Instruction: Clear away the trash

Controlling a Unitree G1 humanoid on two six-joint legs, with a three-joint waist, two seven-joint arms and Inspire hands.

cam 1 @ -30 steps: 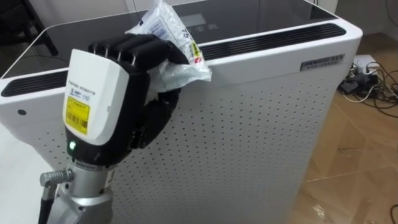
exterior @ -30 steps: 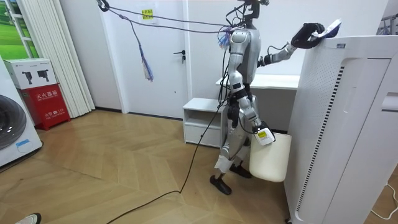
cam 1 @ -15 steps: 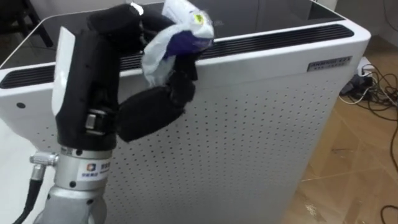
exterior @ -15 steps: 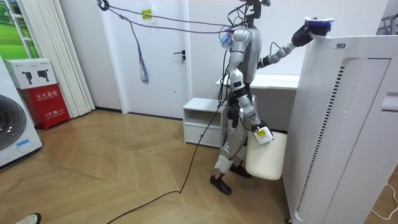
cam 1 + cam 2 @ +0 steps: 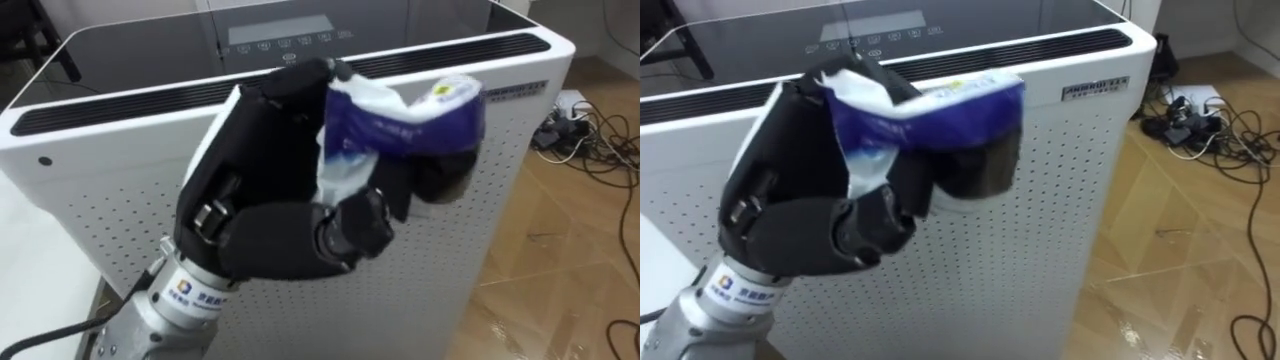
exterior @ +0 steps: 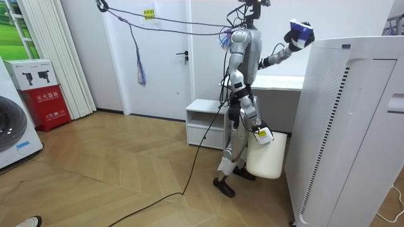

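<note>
The left hand (image 5: 268, 195) has lifted the wrapper (image 5: 400, 112) — clear of the purifier (image 5: 505, 185).

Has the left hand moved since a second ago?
Yes. The left hand, shut on the plastic wrapper, has drawn back off the white appliance's top edge, toward the room view's left.

Left hand (image 5: 265, 205) with wrapper (image 5: 400, 110) before appliance (image 5: 110, 190), cables (image 5: 1175, 125) on floor (image 5: 570, 255) right

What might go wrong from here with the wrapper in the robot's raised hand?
The left hand grips the crumpled wrapper at one side, with much sticking out, so it may slip free. The white bin hangs low by the right hand, well below the wrapper; a release here would probably miss. The left hand is near the air purifier and might bump it.
</note>
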